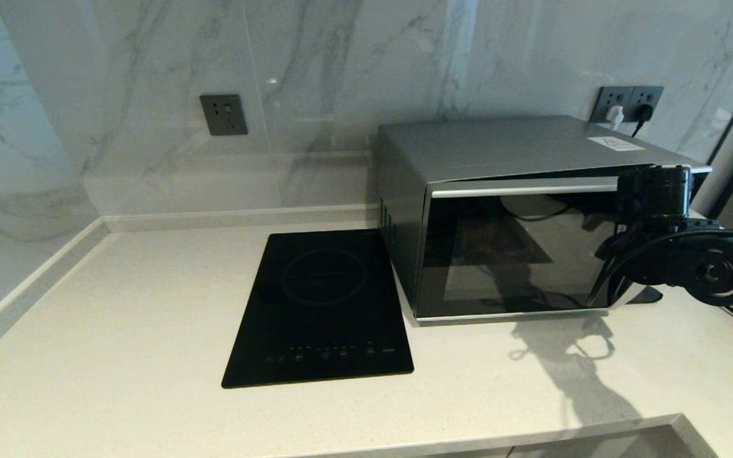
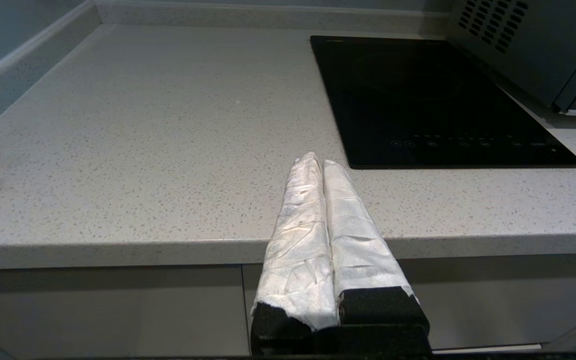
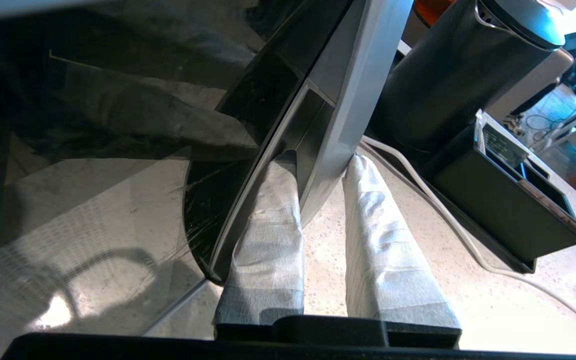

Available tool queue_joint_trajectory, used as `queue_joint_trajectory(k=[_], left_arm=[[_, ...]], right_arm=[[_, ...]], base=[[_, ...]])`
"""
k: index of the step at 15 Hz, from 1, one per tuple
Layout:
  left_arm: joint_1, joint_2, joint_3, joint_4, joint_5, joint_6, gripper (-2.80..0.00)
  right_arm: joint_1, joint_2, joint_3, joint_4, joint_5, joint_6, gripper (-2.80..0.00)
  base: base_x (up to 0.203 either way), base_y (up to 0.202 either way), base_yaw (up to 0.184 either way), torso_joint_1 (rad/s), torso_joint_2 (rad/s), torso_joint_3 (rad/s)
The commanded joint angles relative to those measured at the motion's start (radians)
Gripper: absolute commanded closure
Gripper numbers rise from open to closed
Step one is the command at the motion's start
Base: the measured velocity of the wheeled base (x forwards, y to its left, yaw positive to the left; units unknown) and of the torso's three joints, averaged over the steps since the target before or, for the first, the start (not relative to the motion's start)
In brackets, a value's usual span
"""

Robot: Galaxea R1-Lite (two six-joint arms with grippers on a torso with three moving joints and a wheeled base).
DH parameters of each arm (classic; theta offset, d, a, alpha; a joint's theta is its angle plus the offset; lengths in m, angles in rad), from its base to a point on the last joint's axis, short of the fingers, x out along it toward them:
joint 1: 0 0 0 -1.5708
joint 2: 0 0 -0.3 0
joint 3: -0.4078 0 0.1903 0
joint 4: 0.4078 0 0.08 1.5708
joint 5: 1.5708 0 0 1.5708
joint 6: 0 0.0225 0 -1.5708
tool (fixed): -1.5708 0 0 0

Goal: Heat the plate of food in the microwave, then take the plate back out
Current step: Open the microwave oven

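**Gripping the microwave door handle**

Clamping the right gripper (image 3: 320, 162) on the silver handle (image 3: 348, 100) at the right edge of the microwave (image 1: 519, 216), one taped finger (image 3: 268, 225) between handle and dark glass door (image 1: 513, 254), the other on the handle's outer side, both touching it. Reaching in from the right across the white counter (image 1: 118, 305), the black arm partly hiding the door's right end. Door looking shut or nearly so. Plate of food: not to be made out through the dark glass. Black hob (image 1: 322, 305) just beside the microwave's left side. Dark kettle (image 3: 448, 75) and black box (image 3: 508, 200) near the handle. Left gripper (image 2: 323, 167) parked at the counter's front edge, fingers pressed together, holding nothing.
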Motion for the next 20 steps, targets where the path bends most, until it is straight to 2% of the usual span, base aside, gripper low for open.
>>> queue_joint_trajectory(k=[1,8,9,10,16,20], left_arm=[[0.0,0.002,0.0,0.0,0.0,-0.001,0.0],[0.0,0.002,0.0,0.0,0.0,-0.001,0.0],[0.0,0.002,0.0,0.0,0.0,-0.001,0.0],[0.0,0.002,0.0,0.0,0.0,-0.001,0.0],[0.0,0.002,0.0,0.0,0.0,0.0,0.0],[0.0,0.002,0.0,0.0,0.0,-0.001,0.0]], right_arm=[[0.036,-0.041,0.04,-0.004,0.001,-0.001,0.0],[0.053,-0.068,0.053,-0.005,0.0,-0.008,0.0],[0.053,-0.073,0.057,-0.004,0.002,-0.008,-1.14],[0.055,-0.079,0.067,-0.005,0.002,-0.008,-2.8],[0.117,-0.151,0.116,-0.004,0.004,-0.003,-2.8],[0.151,-0.256,0.095,0.029,0.003,-0.012,-2.8]], base=[[0.0,0.0,0.0,0.0,0.0,0.0],[0.0,0.0,0.0,0.0,0.0,0.0],[0.0,0.0,0.0,0.0,0.0,0.0],[0.0,0.0,0.0,0.0,0.0,0.0],[0.0,0.0,0.0,0.0,0.0,0.0],[0.0,0.0,0.0,0.0,0.0,0.0]])
